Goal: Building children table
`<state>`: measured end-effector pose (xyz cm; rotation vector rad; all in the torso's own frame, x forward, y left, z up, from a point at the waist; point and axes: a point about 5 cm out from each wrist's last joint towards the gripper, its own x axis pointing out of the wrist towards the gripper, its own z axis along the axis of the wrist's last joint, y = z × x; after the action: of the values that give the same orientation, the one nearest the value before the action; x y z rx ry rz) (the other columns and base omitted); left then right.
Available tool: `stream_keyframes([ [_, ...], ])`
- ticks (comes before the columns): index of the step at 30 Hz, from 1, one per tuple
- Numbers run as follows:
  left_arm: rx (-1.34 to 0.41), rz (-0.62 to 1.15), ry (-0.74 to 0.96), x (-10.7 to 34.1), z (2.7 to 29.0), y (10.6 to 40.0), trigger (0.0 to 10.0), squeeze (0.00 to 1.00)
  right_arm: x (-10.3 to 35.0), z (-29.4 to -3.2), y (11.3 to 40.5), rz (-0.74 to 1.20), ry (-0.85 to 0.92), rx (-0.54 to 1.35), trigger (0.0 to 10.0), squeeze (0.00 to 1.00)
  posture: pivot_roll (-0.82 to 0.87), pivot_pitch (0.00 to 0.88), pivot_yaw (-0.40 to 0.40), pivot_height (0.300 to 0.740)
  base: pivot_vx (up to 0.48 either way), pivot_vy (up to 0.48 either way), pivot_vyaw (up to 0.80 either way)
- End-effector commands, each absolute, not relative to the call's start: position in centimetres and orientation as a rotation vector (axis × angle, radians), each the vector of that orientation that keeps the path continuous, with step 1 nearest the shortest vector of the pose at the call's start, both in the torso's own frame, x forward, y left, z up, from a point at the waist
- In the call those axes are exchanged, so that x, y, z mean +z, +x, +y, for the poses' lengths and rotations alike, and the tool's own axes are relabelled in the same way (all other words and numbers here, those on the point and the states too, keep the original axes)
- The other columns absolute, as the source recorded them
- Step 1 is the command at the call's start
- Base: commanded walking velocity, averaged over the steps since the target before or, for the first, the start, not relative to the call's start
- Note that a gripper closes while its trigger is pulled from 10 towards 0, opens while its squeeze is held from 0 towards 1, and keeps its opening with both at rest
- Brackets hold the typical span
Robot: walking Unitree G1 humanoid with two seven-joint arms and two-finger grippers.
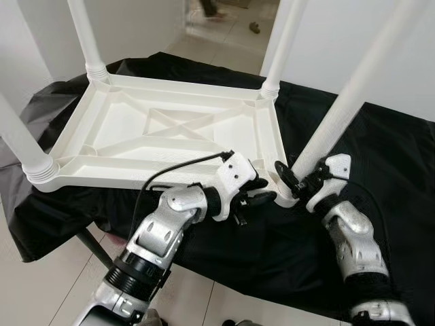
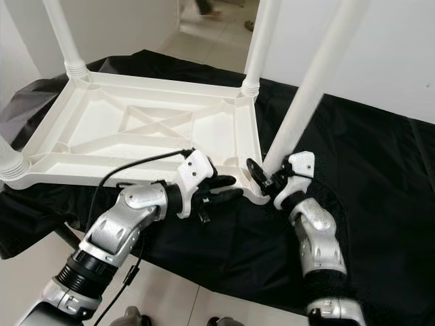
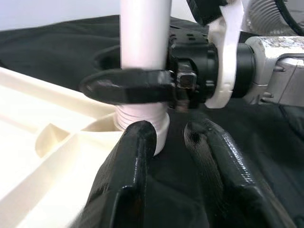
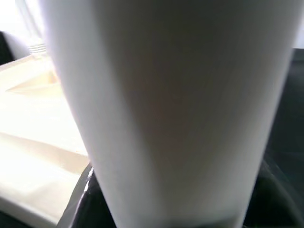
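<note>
Seating the fourth leg: the step in hand, by my judgement, since three legs already stand in their corner sockets.
Children's table (image 1: 170, 132): white plastic, lying upside down on a surface draped in black cloth (image 1: 380, 176), ribbed underside up.
Fourth leg (image 1: 343, 102): its foot sits at the near right corner socket (image 1: 285, 193); its long axis rises straight up, upright like the far legs.
Right gripper (image 1: 293, 178): clenched around the fourth leg just above the threaded collar, fingers wrapping the tube from the outer side.
Left gripper (image 1: 262, 193): fingers (image 3: 133, 156) slightly parted and grasping nothing, tips just beside the same corner socket, on the table's near edge side.
Key relation: the socket lies directly below the right gripper, along the leg's own axis, and between the two grippers.
Nearer arm: right, already on the leg; left is close enough to brace the corner.
Next move calls for: pressing or turning the leg home in the socket, I judge.
Risk: a leg that tilts may bind in the collar or push the table across the cloth.
</note>
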<state>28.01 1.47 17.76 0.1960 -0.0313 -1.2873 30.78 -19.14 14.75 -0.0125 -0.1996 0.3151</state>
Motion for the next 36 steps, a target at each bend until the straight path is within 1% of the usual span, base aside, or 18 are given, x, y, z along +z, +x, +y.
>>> stream_keyframes([
  [1, -1.210, -0.032, 0.190, 17.6, 1.6, 28.2, 10.0, 0.00, 14.9, -19.4, 30.1, -0.213, 0.027, 0.211, 10.0, 0.00, 0.05, 0.118, -0.067, 0.740, 0.000, 0.000, 0.00],
  [5, -1.208, -0.030, 0.190, 17.4, 1.6, 28.1, 10.0, 0.00, 14.8, -18.7, 29.6, -0.216, 0.042, 0.170, 10.0, 0.00, 0.05, 0.119, -0.072, 0.740, 0.000, 0.000, 0.00],
  [6, -1.202, -0.030, 0.201, 17.0, 1.5, 28.1, 10.0, 0.00, 14.5, -18.1, 29.1, -0.210, 0.047, 0.086, 10.0, 0.00, 0.05, 0.119, -0.075, 0.740, 0.000, 0.000, 0.00],
  [7, -1.196, -0.032, 0.211, 16.9, 1.5, 28.1, 10.0, 0.00, 14.3, -17.8, 29.0, -0.200, 0.038, 0.041, 10.0, 0.00, 0.05, 0.120, -0.078, 0.740, 0.000, 0.000, 0.00],
  [8, -1.196, -0.032, 0.211, 16.9, 1.5, 28.1, 10.0, 0.00, 14.3, -17.8, 29.0, -0.200, 0.038, 0.041, 10.0, 0.00, 0.05, 0.120, -0.078, 0.740, 0.000, 0.000, 0.00],
  [12, -1.184, -0.044, 0.239, 16.6, 1.3, 28.2, 10.0, 0.00, 13.8, -16.9, 28.6, -0.178, 0.075, -0.077, 10.0, 0.00, 0.05, 0.118, -0.086, 0.740, 0.000, 0.000, 0.00],
  [21, -1.180, -0.047, 0.248, 16.5, 1.2, 28.2, 10.0, 0.00, 13.8, -16.7, 28.5, -0.175, 0.093, -0.096, 10.0, 0.00, 0.05, 0.118, -0.086, 0.740, 0.000, 0.000, 0.00],
  [22, -1.177, -0.049, 0.259, 16.3, 1.1, 28.2, 10.0, 0.00, 13.8, -16.4, 28.4, -0.168, 0.109, -0.120, 10.0, 0.00, 0.05, 0.119, -0.087, 0.740, 0.000, 0.000, 0.00],
  [24, -1.193, -0.035, 0.229, 15.6, -0.1, 27.8, 10.0, 0.00, 13.7, -16.3, 28.3, -0.157, 0.116, -0.142, 10.0, 0.00, 0.03, 0.123, -0.084, 0.740, 0.000, 0.000, 0.00],
  [27, -1.189, -0.024, 0.194, 15.3, -0.6, 27.6, 10.0, 0.00, 13.5, -16.5, 28.1, -0.148, 0.120, -0.165, 10.0, 0.00, 0.03, 0.123, -0.085, 0.740, 0.000, 0.000, 0.00],
  [31, -1.180, -0.026, 0.179, 15.4, -0.6, 27.5, 10.0, 0.00, 13.5, -16.5, 27.9, -0.142, 0.121, -0.182, 10.0, 0.00, 0.03, 0.122, -0.083, 0.740, 0.000, 0.000, 0.00],
  [32, -1.175, -0.024, 0.179, 15.3, -0.5, 27.5, 10.0, 0.00, 13.3, -16.3, 27.7, -0.130, 0.135, -0.203, 10.0, 0.52, 0.03, 0.122, -0.083, 0.740, 0.000, 0.000, 0.00],
  [34, -1.175, -0.024, 0.179, 15.3, -0.5, 27.5, 10.0, 0.00, 13.3, -16.3, 27.7, -0.130, 0.135, -0.203, 10.0, 0.52, 0.03, 0.122, -0.083, 0.740, 0.000, 0.000, 0.00],
  [35, -1.173, -0.024, 0.180, 15.2, -0.5, 27.4, 10.0, 0.00, 13.3, -16.2, 27.5, -0.134, 0.139, -0.206, 10.0, 1.00, 0.03, 0.122, -0.084, 0.740, 0.000, 0.000, 0.00],
  [36, -1.169, -0.022, 0.182, 15.2, -0.4, 27.4, 10.0, 0.00, 13.5, -16.1, 27.4, -0.143, 0.147, -0.204, 10.0, 1.00, 0.03, 0.121, -0.083, 0.740, 0.000, 0.000, 0.00],
])
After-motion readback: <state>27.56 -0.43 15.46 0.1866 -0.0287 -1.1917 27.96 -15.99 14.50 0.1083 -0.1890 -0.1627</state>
